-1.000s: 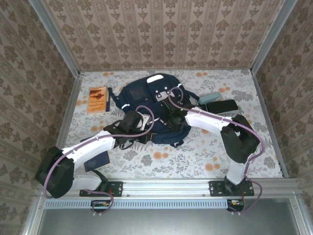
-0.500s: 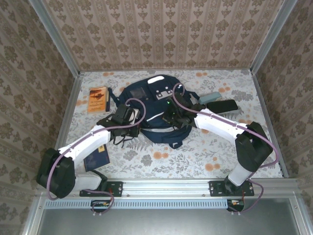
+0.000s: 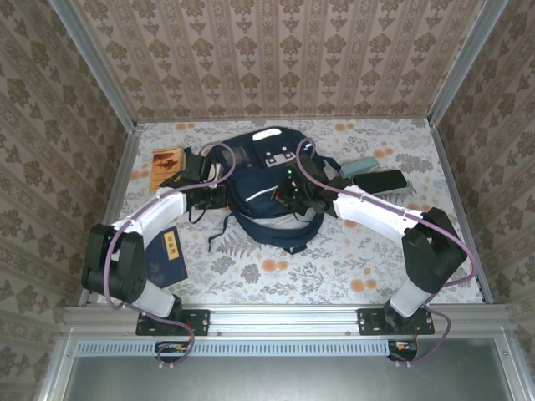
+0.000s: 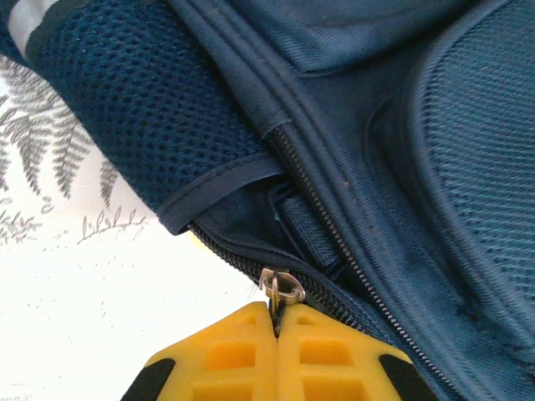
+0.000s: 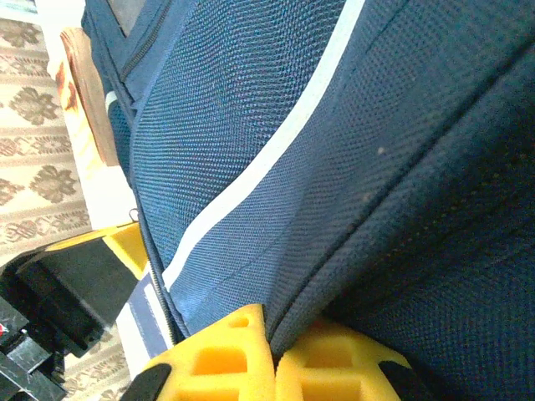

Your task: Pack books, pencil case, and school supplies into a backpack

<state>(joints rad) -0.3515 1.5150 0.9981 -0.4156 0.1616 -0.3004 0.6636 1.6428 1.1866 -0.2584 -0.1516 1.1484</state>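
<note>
Metal zipper pull (image 4: pixel 282 286) is pinched by left gripper (image 4: pixel 277 322), backpack (image 5: pixel 334 167) fabric by right gripper (image 5: pixel 272 330); pull could be lost if snagged.

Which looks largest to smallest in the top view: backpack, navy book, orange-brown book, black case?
1. backpack
2. navy book, though it lies nearer the camera
3. orange-brown book and black case look alike; the left arm hides part of the book, so I won't rank them.

Top external: looked steeply down from high behind, distant.
Left wrist: very near, facing the backpack (image 4: pixel 418 109) along its zipper (image 4: pixel 334 241).
Right wrist: very near its striped side.
Shared: the backpack.
</note>
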